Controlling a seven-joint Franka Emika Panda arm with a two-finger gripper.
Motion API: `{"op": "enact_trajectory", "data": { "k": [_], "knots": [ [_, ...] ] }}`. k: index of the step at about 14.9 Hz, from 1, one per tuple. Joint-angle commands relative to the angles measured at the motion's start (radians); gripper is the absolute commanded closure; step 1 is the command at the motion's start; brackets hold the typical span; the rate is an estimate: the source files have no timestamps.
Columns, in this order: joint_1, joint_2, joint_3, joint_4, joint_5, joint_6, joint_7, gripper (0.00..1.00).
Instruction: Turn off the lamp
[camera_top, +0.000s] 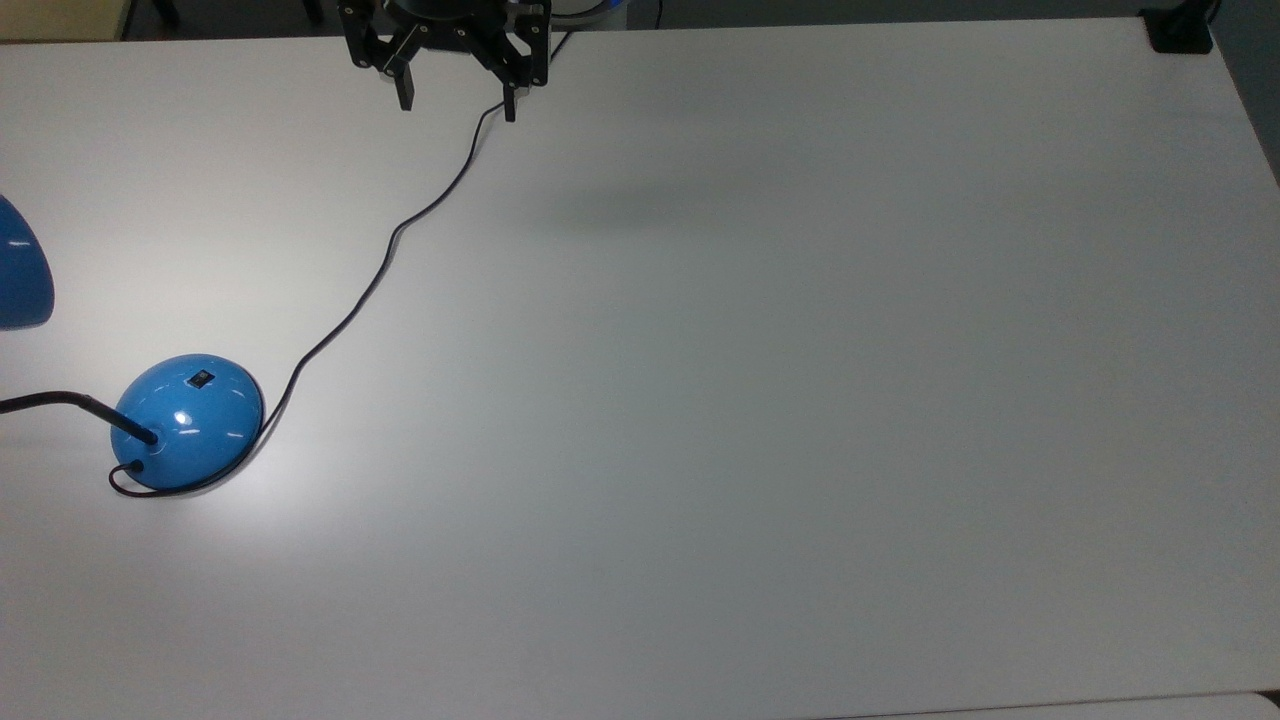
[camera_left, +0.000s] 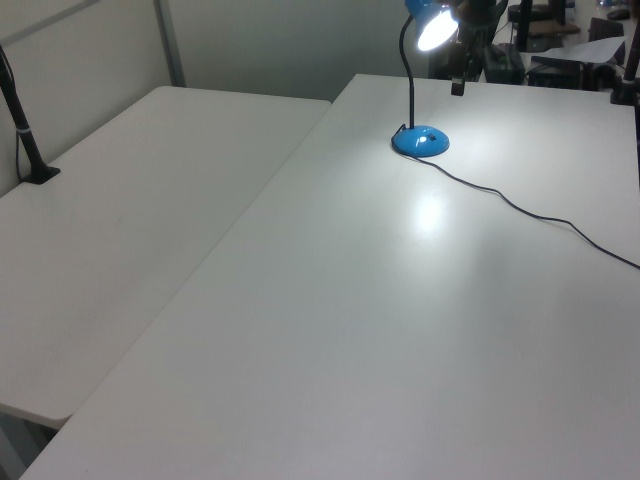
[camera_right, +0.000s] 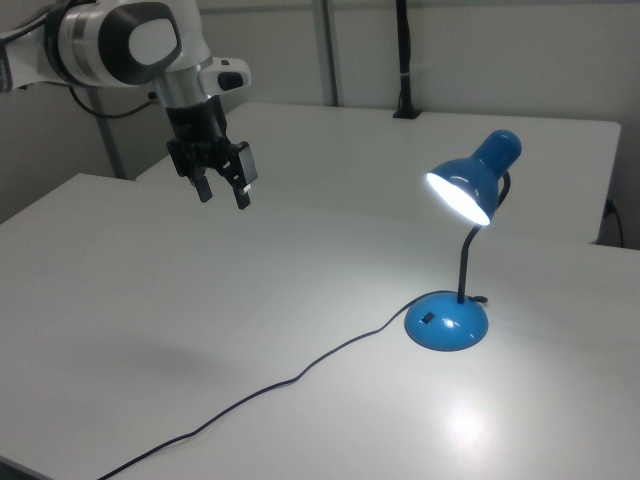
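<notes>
White tabletop (camera_top: 800, 400) carries the lit lamp (camera_right: 447, 321), well apart from the raised pincer (camera_right: 224, 190), whose fingers stand apart and empty; the switch (camera_top: 202, 378) lies toward the top view's lower left of it.

Glossy blue lamp (camera_right: 447, 320) with black neck and cord (camera_top: 380, 275), white table (camera_top: 750, 400), black end effector (camera_top: 456, 104).

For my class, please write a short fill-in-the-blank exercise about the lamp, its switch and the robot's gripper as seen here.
1. The lamp is switched ____.
2. The black switch sits on the lamp's blue ____.
3. The gripper hangs above the table with its fingers ____.
4. The cord lying on the table is ____ in colour.

Missing words: on; base; open; black
</notes>
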Motion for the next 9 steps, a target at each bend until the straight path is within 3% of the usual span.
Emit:
{"op": "enact_trajectory", "data": {
  "k": [1,5,9],
  "knots": [
    [0.002,-0.018,-0.008,-0.008,-0.012,-0.029,-0.05,0.57],
    [0.002,-0.016,-0.008,-0.008,-0.012,-0.029,-0.048,0.99],
    [-0.004,-0.013,-0.008,-0.008,-0.001,-0.019,-0.036,1.0]
  ]
}}
